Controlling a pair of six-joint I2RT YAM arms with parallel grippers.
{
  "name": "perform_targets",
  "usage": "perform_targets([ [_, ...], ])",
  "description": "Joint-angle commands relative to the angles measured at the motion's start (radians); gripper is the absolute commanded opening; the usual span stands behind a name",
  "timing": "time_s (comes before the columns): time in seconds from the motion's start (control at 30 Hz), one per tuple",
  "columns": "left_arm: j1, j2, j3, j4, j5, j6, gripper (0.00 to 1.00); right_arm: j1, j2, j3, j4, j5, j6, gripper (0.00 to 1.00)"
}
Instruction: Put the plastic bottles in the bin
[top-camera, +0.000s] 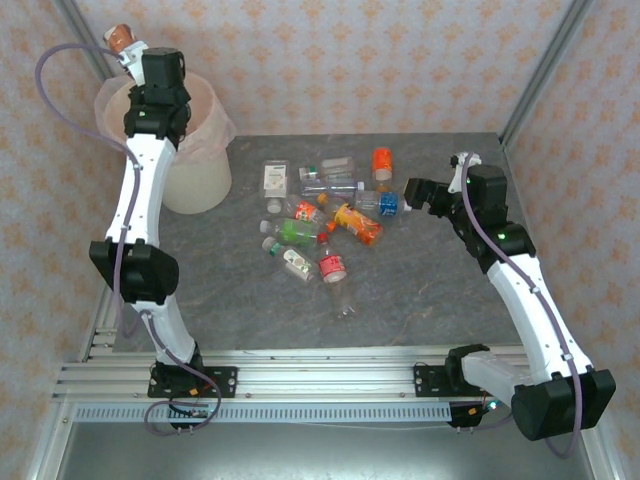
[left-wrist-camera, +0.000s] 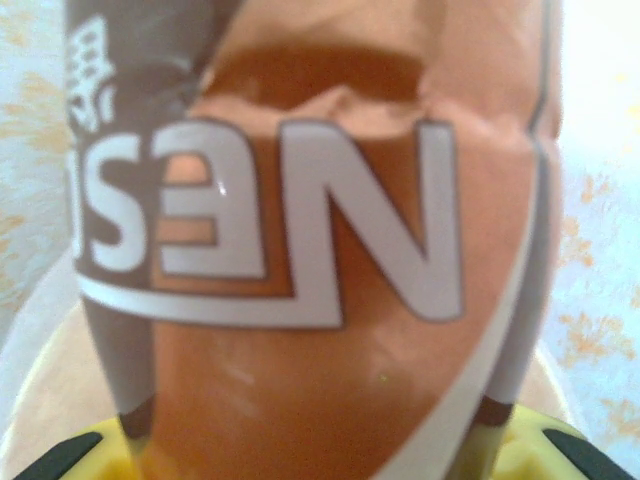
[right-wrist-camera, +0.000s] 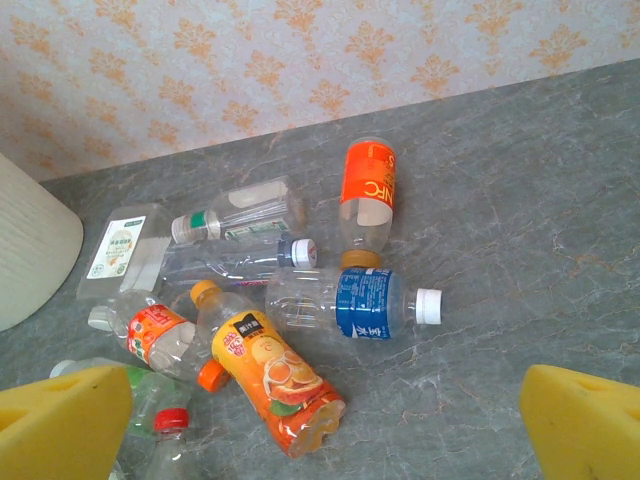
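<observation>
My left gripper (top-camera: 128, 50) is raised above the far rim of the cream bin (top-camera: 200, 165) and is shut on a brown-labelled plastic bottle (top-camera: 118, 37). Close up, that bottle (left-wrist-camera: 320, 250) is dented between my yellow pads (left-wrist-camera: 60, 455). Several plastic bottles (top-camera: 320, 215) lie in a heap in the middle of the table. My right gripper (top-camera: 412, 192) hangs open just right of the heap, its yellow pads (right-wrist-camera: 60, 420) spread wide and empty. Before it lie a blue-labelled bottle (right-wrist-camera: 365, 303), an orange juice bottle (right-wrist-camera: 270, 370) and a red-orange labelled one (right-wrist-camera: 367, 190).
The bin (right-wrist-camera: 25, 250) stands at the table's far left corner, lined with a pinkish bag (top-camera: 215, 125). Patterned walls enclose the back and sides. A metal post (top-camera: 540, 70) rises at the far right. Grey tabletop (top-camera: 440, 290) lies bare in front of the heap.
</observation>
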Motion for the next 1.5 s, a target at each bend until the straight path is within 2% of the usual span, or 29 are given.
perform_targets([
  [0.0, 0.021, 0.055, 0.06, -0.076, 0.253, 0.217, 0.03, 0.0, -0.018, 0.002, 0.033, -0.004, -0.007, 0.99],
  [0.07, 0.026, 0.077, 0.08, -0.116, 0.258, 0.274, 0.03, 0.001, -0.015, 0.0, 0.036, -0.011, -0.003, 0.99],
  [0.17, 0.057, 0.104, 0.097, -0.179, 0.38, 0.312, 0.04, 0.001, -0.004, 0.002, 0.041, -0.016, 0.002, 0.99],
  [0.33, 0.083, 0.153, 0.105, -0.249, 0.481, 0.336, 0.21, 0.001, 0.028, 0.027, 0.028, -0.033, 0.016, 0.99],
  [0.57, 0.085, 0.199, 0.136, -0.27, 0.54, 0.32, 0.42, 0.0, 0.069, 0.064, 0.002, -0.055, 0.03, 0.99],
  [0.97, 0.084, 0.197, 0.204, -0.281, 0.544, 0.257, 0.61, 0.0, 0.107, 0.093, -0.02, -0.066, 0.065, 0.99],
  [1.13, 0.084, 0.165, 0.209, -0.281, 0.495, 0.162, 0.71, 0.001, 0.112, 0.097, -0.022, -0.062, 0.081, 0.99],
  [1.33, 0.075, 0.108, 0.197, -0.274, 0.5, -0.006, 0.93, 0.001, 0.115, 0.104, -0.025, -0.024, 0.125, 0.99],
  [1.37, 0.072, 0.095, 0.19, -0.267, 0.498, -0.039, 0.99, 0.001, 0.115, 0.102, -0.026, -0.016, 0.133, 0.99],
  [1.47, 0.045, 0.041, 0.149, -0.234, 0.48, -0.116, 1.0, 0.001, 0.112, 0.1, -0.02, 0.003, 0.157, 0.99],
])
